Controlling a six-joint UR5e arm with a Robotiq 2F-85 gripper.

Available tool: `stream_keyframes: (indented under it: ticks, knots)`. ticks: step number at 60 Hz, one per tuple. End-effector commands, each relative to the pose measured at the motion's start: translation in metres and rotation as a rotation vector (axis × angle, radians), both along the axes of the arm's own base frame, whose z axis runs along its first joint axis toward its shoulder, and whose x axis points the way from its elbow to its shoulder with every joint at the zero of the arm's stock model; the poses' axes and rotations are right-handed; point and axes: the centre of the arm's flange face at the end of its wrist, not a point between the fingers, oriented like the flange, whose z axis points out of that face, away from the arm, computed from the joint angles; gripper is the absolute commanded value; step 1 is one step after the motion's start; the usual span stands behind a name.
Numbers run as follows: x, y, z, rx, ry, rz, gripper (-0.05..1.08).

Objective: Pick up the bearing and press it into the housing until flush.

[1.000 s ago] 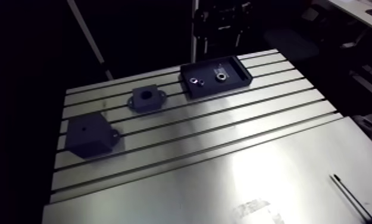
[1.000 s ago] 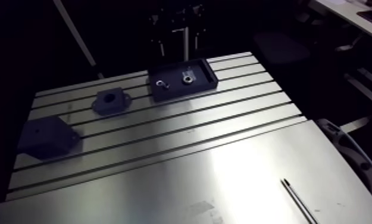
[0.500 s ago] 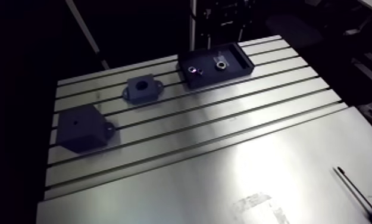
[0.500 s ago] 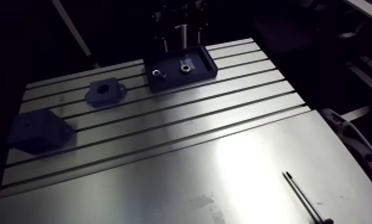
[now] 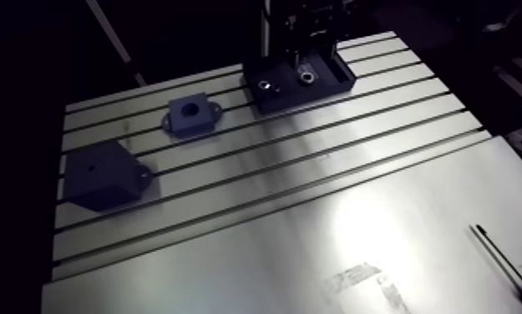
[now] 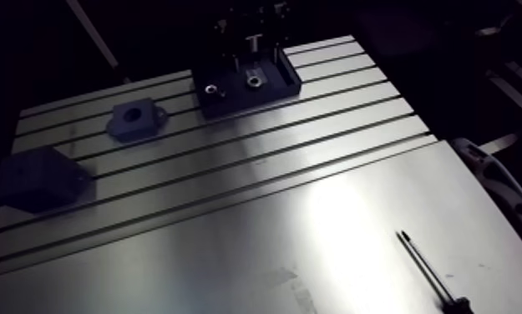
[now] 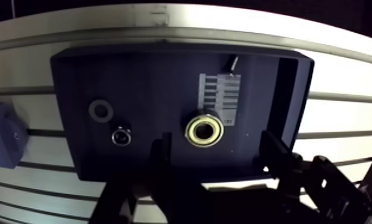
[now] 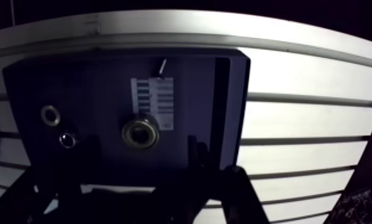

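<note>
We're on the pick approach. Gripper [image 7: 216,156] hovers over the tray [image 7: 140,71], fingers [image 7: 161,164] spread wide, nothing held. Bearing [image 7: 204,130] lies flat in the tray, just ahead of the fingers and roughly midway between them. Next we descend, centre and close on it. Housing [image 5: 189,115] sits well off to one side of the fingers.

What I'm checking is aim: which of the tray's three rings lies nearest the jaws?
The big brass-rimmed bearing, beside the white label. The pale flat ring and small dark ring lie farther off to one side.
</note>
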Motion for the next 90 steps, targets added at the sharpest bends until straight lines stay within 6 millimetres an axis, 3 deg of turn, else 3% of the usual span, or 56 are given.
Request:
stream_keyframes:
  ticks: [1, 90]
  knots:
    - [-0.001, 0.0, -0.01, -0.004, -0.006, -0.002, 0.26]
    - [0.002, -0.003, -0.024, -0.008, -0.009, -0.013, 0.35]
